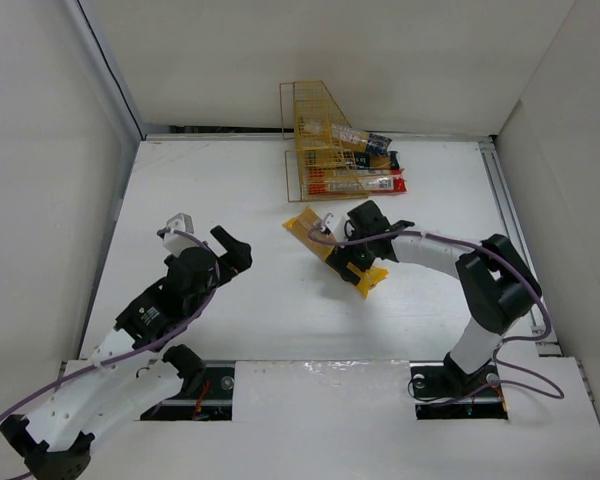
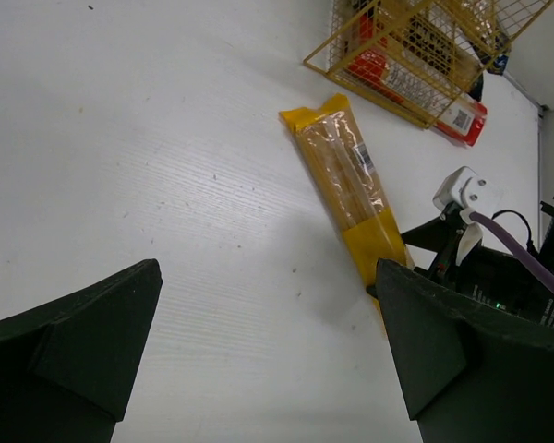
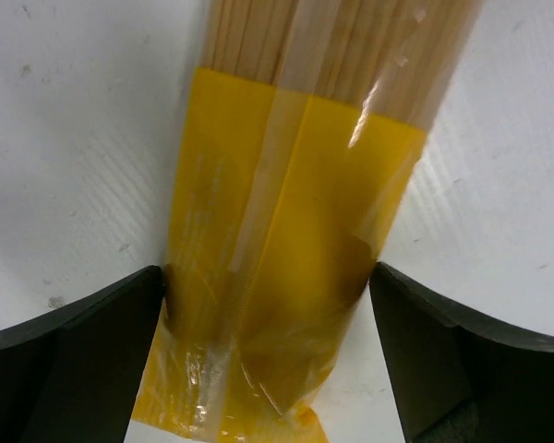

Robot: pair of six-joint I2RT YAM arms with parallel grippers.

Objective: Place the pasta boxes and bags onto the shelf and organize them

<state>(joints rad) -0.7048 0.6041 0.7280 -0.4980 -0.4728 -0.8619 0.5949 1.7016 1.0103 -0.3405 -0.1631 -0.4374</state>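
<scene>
A yellow bag (image 3: 286, 185) of long pasta runs down the middle from 12 o'clock to 6 o'clock, with straw-coloured strands showing through its clear upper part and a solid yellow band below. The right gripper (image 3: 268, 277) straddles it, one black finger (image 3: 74, 360) at 8 o'clock and the other at 4 o'clock. Their inner tips seem to touch the bag's two edges, though the shadow there makes contact hard to confirm. White table (image 3: 74, 138) shows at 9 and 3 o'clock.
</scene>
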